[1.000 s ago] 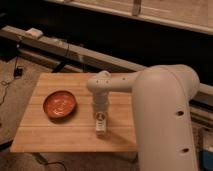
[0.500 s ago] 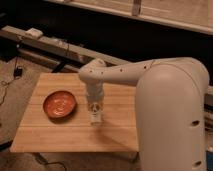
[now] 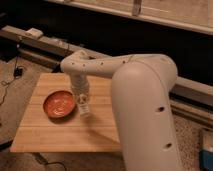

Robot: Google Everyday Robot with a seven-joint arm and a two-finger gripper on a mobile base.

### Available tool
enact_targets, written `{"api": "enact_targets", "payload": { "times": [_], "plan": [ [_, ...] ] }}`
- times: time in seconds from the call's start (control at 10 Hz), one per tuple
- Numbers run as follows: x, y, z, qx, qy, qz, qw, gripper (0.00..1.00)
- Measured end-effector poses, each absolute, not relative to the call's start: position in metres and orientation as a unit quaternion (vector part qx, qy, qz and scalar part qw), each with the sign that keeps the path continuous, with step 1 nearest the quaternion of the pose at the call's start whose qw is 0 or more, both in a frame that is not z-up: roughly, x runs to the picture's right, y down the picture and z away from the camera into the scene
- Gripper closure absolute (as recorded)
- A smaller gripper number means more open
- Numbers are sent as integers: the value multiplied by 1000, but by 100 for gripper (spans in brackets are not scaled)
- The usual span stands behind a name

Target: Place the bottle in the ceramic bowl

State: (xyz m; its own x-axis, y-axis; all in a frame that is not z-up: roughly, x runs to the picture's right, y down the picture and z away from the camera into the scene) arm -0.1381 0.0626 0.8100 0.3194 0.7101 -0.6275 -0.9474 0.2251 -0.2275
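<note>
The ceramic bowl (image 3: 58, 104) is a shallow orange-red dish on the left part of the wooden table (image 3: 60, 134). My gripper (image 3: 82, 99) points down just right of the bowl's rim, at the end of my white arm (image 3: 145, 95). It is shut on the bottle (image 3: 84, 108), a small white bottle that hangs upright below it, slightly above the table. The bottle is beside the bowl's right edge, not over its middle. The bowl is empty.
My bulky white arm covers the table's right side. A long ledge (image 3: 45, 46) with cables and a small white box (image 3: 34, 32) runs behind the table. A blue object (image 3: 206, 156) lies on the floor at the lower right.
The gripper has carried the bottle left and toward the back of the table, from the table's middle to the bowl's right edge. The bowl has not moved.
</note>
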Motion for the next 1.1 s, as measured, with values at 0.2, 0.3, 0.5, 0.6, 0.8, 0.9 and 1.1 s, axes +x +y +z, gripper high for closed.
{"api": "enact_targets", "payload": {
  "times": [0.2,0.3,0.5,0.6,0.8,0.9,1.1],
  "plan": [
    [-169,46,819,-307,186,506,784,100],
    [-178,42,822,-311,182,490,793,100],
    [-202,36,830,-323,173,452,814,100],
    [-208,35,833,-328,172,439,819,100],
    [-220,36,840,-338,167,419,826,100],
    [-225,37,841,-342,165,413,828,100],
    [-238,39,845,-351,158,399,832,100]
  ]
}}
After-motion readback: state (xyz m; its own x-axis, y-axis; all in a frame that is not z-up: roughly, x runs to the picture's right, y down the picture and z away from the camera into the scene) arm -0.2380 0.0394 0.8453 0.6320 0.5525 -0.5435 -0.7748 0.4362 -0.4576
